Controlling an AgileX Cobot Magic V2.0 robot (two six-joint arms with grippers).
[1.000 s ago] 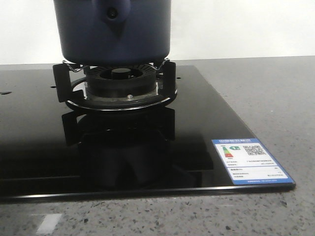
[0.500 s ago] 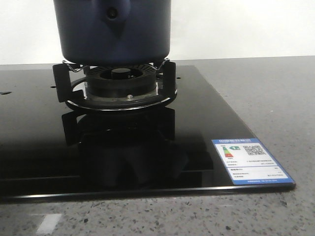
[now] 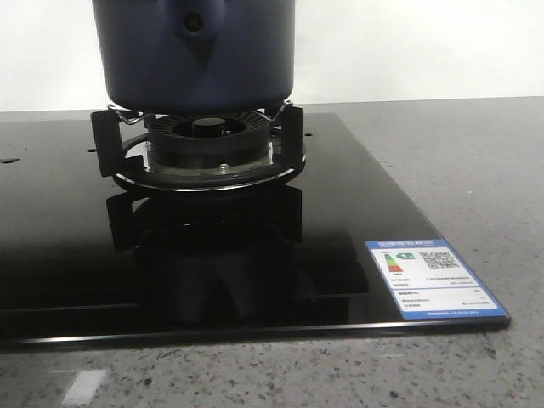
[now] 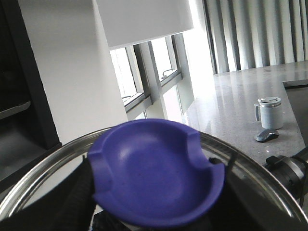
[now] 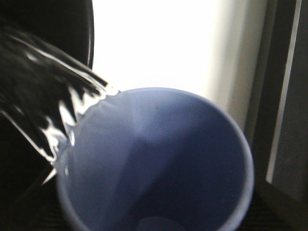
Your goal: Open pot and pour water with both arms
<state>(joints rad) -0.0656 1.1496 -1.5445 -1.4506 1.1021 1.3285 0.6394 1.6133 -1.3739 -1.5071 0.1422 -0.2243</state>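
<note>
Grey speckled worktop point(image 3: 476, 170) carries a glossy black glass hob point(image 3: 357, 221), and on its burner stand point(image 3: 200, 149) sits the pot point(image 3: 195, 51), dark navy, its top cut off by the front view. Neither arm appears in that view. Seen from the left wrist, a steel-rimmed lid point(image 4: 269, 178) with a blue knob point(image 4: 156, 175) fills the space just ahead of the left gripper, whose fingers are hidden, so its grip cannot be told; a grey mug point(image 4: 267, 113) stands well beyond. Seen from the right wrist, a pale blue cup point(image 5: 159, 163) sits close against the right gripper, open mouth towards the camera, apparently carried, though the fingers are out of sight and the hold cannot be confirmed. A tilt begun before the cup is over the pot would likely spill water onto the hob.
</note>
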